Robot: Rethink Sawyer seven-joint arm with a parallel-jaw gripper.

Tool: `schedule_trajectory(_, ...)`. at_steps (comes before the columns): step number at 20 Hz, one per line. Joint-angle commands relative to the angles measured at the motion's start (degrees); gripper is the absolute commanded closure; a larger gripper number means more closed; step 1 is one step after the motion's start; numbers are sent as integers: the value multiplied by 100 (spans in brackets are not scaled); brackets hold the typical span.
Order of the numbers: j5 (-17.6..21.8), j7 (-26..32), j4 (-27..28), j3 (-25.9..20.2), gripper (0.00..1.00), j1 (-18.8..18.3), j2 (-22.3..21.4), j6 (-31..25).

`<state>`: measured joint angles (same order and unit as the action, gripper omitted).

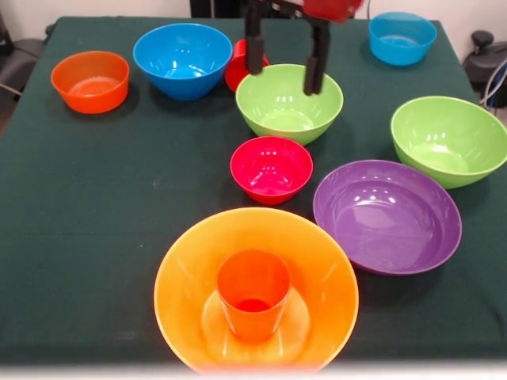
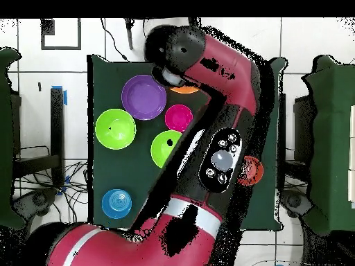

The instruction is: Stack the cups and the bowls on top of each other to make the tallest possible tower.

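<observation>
The tower is a big orange bowl [image 1: 184, 273] at the near edge with the orange cup [image 1: 253, 305] upright inside it. The small crimson bowl [image 1: 271, 169] sits on the cloth just behind it. My gripper [image 1: 284, 79] hangs open and empty high above the big orange bowl. The red cup [image 1: 236, 70] shows partly behind a lime green bowl and the left finger [image 1: 254, 51]. In the overhead view the arm hides the gripper and most of the big orange bowl [image 2: 184, 89].
A purple bowl [image 1: 386, 215] and a second lime green bowl [image 1: 449, 138] stand at the right. A blue bowl [image 1: 182, 59] and a small orange bowl [image 1: 90, 81] stand far left, and another blue bowl [image 1: 402, 37] far right. Dark green cloth [image 1: 95, 206] covers the table.
</observation>
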<state>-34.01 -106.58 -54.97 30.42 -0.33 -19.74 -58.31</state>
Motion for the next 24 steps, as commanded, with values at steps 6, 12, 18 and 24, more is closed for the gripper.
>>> schedule_trajectory(6,609,612,-1837,-1204,0,-49,-548,720)
schedule_trajectory(12,748,282,-2168,-1243,0,37,-661,1138)
schedule_trajectory(18,968,153,-2398,-1273,0,120,-695,1576)
schedule_trajectory(24,1090,106,-2482,-1440,0,85,-722,1649)
